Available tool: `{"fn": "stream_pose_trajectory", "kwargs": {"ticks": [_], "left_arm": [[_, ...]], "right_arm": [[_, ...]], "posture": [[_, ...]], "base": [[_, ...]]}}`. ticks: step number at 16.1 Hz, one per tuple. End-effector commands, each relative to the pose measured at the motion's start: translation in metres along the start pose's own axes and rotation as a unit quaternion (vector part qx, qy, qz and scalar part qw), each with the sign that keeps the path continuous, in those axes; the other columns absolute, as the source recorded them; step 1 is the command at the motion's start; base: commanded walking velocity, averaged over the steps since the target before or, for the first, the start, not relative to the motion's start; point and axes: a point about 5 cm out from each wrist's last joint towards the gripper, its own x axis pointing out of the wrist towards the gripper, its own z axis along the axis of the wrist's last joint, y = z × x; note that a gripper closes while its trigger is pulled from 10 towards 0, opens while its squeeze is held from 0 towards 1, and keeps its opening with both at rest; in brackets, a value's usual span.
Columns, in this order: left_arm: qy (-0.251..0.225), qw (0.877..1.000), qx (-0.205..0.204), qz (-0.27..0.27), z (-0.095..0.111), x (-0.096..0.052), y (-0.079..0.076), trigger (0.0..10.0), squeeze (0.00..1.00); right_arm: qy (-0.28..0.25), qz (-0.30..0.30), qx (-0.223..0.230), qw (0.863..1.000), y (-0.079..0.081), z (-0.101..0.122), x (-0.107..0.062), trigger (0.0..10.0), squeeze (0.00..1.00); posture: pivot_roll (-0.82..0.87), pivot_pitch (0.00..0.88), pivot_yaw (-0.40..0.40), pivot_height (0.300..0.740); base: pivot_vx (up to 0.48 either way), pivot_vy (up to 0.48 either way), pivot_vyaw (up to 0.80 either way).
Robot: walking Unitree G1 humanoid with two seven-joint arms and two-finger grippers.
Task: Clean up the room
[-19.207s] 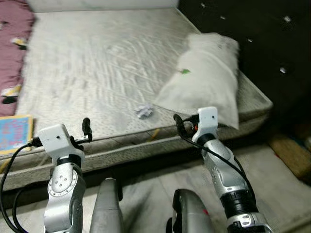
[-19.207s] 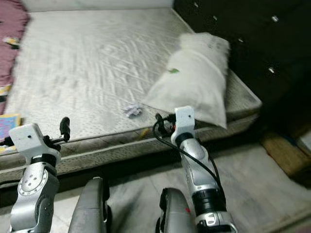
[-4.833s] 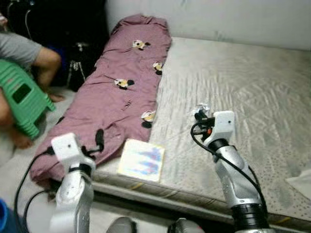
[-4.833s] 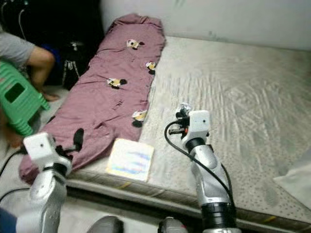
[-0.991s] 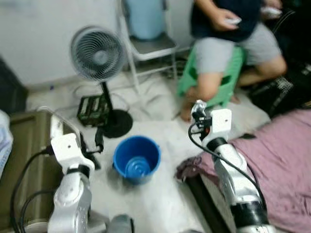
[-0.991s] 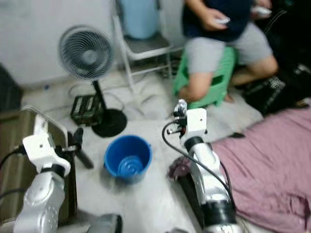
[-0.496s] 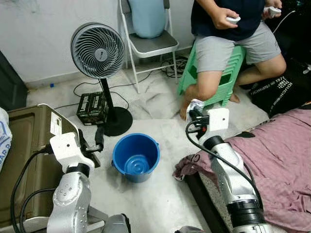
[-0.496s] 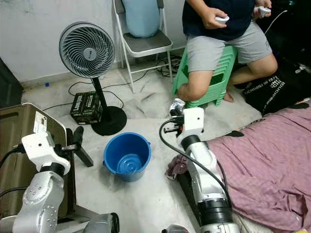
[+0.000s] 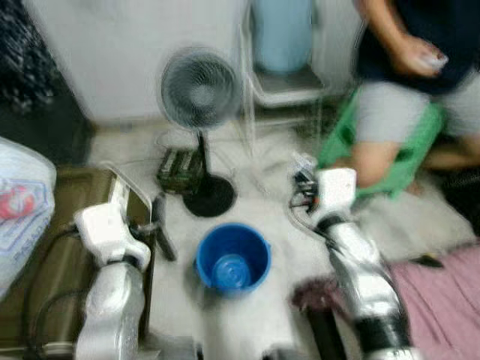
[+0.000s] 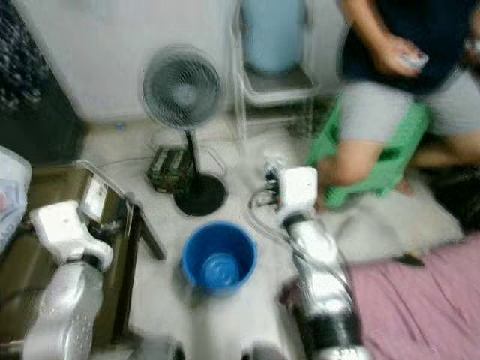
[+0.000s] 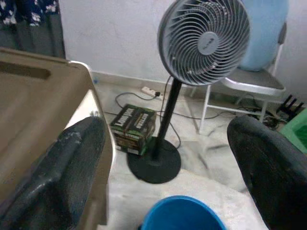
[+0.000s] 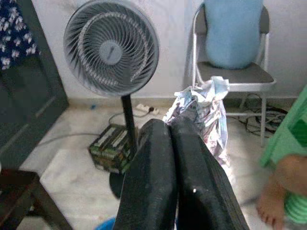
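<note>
The head views are blurred. The right gripper [image 12: 172,143] has its two black fingers pressed together on one crumpled paper wad [image 12: 204,108], which sticks out past the fingertips. In the head view the right gripper [image 9: 304,180] is held up in the middle of the scene, just right of and beyond one blue bucket [image 9: 233,259] that stands open on the pale floor [image 9: 270,217].

The left gripper [image 11: 163,158] has its two fingers spread wide apart with nothing between them. In the head view it sits at the left [image 9: 157,225], beside one brown table [image 9: 45,247] with a rounded edge.

Beyond the bucket stands one grey pedestal fan [image 9: 201,94] on a round black base. Just left of that base lies one dark box [image 11: 133,128] with printed labels, and a white power strip [image 11: 147,89] with cords lies near the wall. One metal folding chair [image 12: 235,74] stands at the far wall with one light blue cushion [image 12: 232,31] propped on its seat.

At the far right one person [image 10: 405,82] in grey shorts sits on one green stool [image 10: 382,169], holding a small pale object too blurred to tell. A white plastic bag [image 9: 19,202] shows at the left edge, and a pink blanket [image 10: 420,300] lies at the near right.
</note>
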Motion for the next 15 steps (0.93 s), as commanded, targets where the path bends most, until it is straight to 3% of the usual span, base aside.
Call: {"fn": "stream_pose_trajectory", "kwargs": {"ticks": [1,6,10,15], "left_arm": [[-0.009,1.000,0.004,0.006,0.0052,0.0014,0.0046,10.0,0.00],[-0.008,1.000,0.007,0.007,0.0054,0.0019,0.0049,10.0,0.00],[-0.008,1.000,0.006,0.004,0.0056,0.0024,0.0041,10.0,0.00],[-0.009,1.000,0.005,-0.001,0.0057,0.0024,0.0025,10.0,0.00]], "right_arm": [[-0.015,0.014,0.006,1.000,0.0087,0.0072,0.0045,10.0,0.00],[-0.014,0.014,0.005,1.000,0.0087,0.0071,0.0048,10.0,0.00],[-0.014,0.013,0.001,1.000,0.0085,0.0068,0.0055,10.0,0.00],[-0.012,0.015,0.000,1.000,0.0085,0.0061,0.0058,10.0,0.00]], "posture": [[-0.01,0.071,-0.025,0.740],[-0.01,0.071,-0.026,0.740],[-0.01,0.072,-0.026,0.740],[-0.01,0.066,-0.029,0.740]], "base": [[0.000,0.000,0.00],[0.000,0.000,0.00],[0.000,0.000,0.75],[0.000,0.000,0.00]]}}
